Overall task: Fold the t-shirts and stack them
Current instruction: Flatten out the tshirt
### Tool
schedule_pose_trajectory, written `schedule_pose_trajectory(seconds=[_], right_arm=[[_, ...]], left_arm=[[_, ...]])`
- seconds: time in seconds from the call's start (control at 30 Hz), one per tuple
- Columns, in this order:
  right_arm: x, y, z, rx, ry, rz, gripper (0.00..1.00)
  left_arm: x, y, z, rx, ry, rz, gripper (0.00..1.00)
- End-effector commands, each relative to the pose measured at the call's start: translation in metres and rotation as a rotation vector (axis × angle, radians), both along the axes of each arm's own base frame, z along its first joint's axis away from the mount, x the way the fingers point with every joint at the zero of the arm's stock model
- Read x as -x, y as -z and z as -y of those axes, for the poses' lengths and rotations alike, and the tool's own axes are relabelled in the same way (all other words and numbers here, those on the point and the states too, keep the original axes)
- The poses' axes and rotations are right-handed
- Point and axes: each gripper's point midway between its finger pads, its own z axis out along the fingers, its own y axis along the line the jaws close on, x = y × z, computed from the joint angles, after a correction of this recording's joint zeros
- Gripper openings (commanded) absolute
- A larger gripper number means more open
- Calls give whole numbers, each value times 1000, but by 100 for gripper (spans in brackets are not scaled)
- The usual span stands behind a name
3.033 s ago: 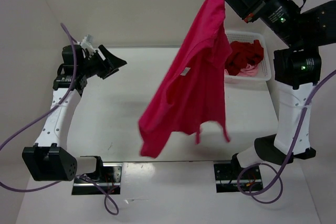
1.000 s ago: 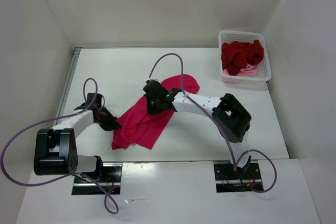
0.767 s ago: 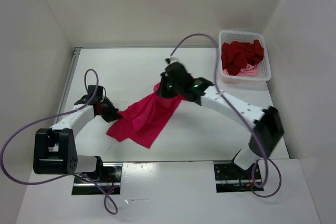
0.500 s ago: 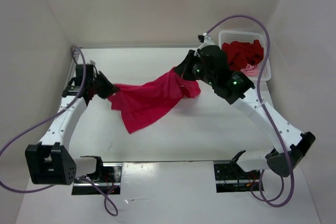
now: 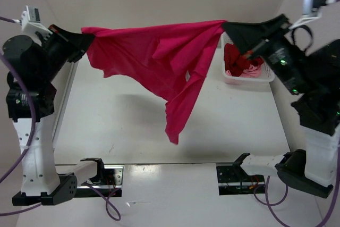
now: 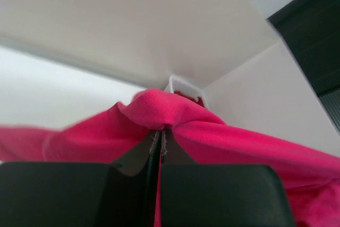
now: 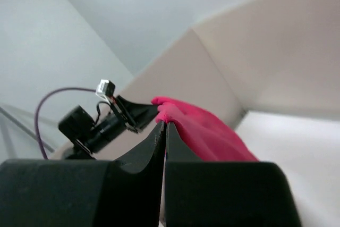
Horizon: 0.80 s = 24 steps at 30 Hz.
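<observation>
**Left pincer** (image 5: 86, 40): closed tight on one upper corner of the magenta-red t-shirt (image 5: 159, 59). The left wrist view shows cloth bunched over the shut tips.

**Right pincer** (image 5: 227, 27): likewise clamped, on the opposite upper corner.

**Position:** the two stand well apart, at 10 and 2 o'clock in the top view, raised above the tabletop (image 5: 117, 126). The shirt's top edge is stretched between them. The rest hangs toward 6 o'clock in a twisted, creased point and appears clear of the surface.

**Basket:** at 2 o'clock the white basket (image 5: 247, 80) holds the dark crimson t-shirt (image 5: 236, 59), with the light pink t-shirt (image 5: 255, 70) showing beneath it.

**Assessment:** no shirt is folded and no stack is begun. The first shirt is only being spread. Laying it flat, folding it, and the two basket shirts remain.
</observation>
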Motion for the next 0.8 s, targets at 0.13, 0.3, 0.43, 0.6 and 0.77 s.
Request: schedule_pose_trajectory(seconds=[0.13,0.3,0.43,0.6,0.77], right_arm=[[-46,2,3,86,188,29,0],[-135,76,-25,236,158,-79,0],[-224,171,-2,277,104,-257,0],[-347,297,12,336,163,-542,3],[-381,291,14,312,220,-540,47]], left_arm=[[-5,-14,-14,-53,-70,14,0],[-55,57,-6,-52,2,-141,0],[-109,144,-9,-68,12,-305,2],[-213,273,-25,-116,-15,-544,16],[-266,274,-31,-126,0,-564,74]])
